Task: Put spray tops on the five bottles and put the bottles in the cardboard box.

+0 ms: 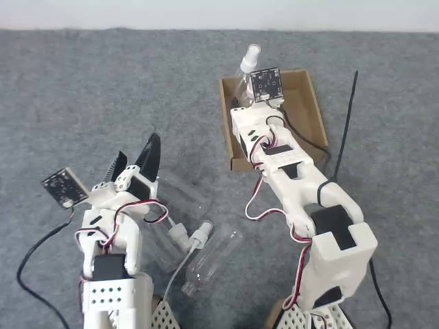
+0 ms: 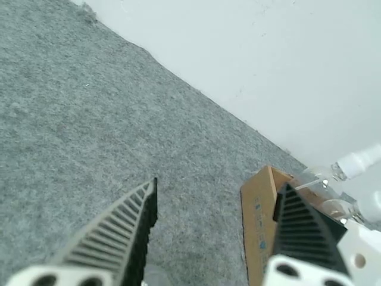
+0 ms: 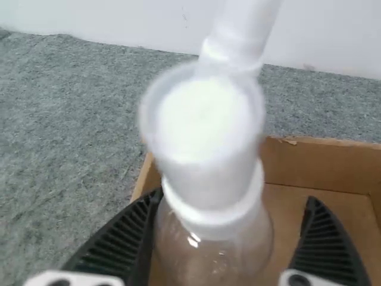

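The right gripper (image 3: 233,196) is sitting around a clear bottle (image 3: 208,238) that is carrying a white spray top (image 3: 205,137). It is not clamping the bottle but only flanking it. The bottle is standing upright over the cardboard box (image 1: 309,103), near the box's far corner on the side towards the left arm, with another bottle's top poking past the box rim in the high view. The right arm is stretching forward from its base at the near edge of the table, with its upper links lying over the near wall of the box. A black cable (image 1: 346,123) is running just beside the box's outer wall.

The left gripper (image 1: 138,147) is gaping wide and holding nothing, with its black fingers (image 1: 149,154) pointing up and away from the base. The left arm is folding back close over its own base, well apart from the box. Grey carpet (image 1: 103,89) is running ahead of it up to the white wall (image 1: 206,14).

Between the two arms, clear bottles are lying on their sides on the carpet. One (image 1: 218,255) is wearing a spray head (image 1: 201,235) and is angling towards the right arm's base. Another (image 1: 182,195) is lying just beside the left arm, and the space between the arms is looking tight.
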You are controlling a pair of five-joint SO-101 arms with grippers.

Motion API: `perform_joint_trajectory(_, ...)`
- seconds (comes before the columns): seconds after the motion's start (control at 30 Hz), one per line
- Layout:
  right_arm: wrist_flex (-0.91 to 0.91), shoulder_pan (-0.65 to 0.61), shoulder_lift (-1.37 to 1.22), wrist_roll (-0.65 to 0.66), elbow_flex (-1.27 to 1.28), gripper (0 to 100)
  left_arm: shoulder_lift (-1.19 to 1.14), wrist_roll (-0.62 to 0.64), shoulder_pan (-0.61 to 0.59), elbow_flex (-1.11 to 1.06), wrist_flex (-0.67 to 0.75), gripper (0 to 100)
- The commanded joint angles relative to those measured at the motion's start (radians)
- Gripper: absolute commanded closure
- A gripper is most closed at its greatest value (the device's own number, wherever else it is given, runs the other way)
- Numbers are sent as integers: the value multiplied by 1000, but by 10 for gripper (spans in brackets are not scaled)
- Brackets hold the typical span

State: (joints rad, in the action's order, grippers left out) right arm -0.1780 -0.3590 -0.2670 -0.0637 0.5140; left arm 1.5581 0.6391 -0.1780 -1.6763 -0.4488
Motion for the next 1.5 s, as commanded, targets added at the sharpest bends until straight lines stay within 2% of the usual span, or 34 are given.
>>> perform_joint_trajectory(0.0,-4,-8,19,14,-5,705,14,-15,-2,13,32,701)
perform_joint_trajectory(0.33,71,-10,156,8,78,704,14,-15,-3,13,32,701)
perform_joint_trajectory(1.27,79,-10,389,14,301,706,14,-15,-3,13,32,701)
perform_joint_trajectory(1.47,206,-10,444,14,299,706,14,-15,-3,13,32,701)
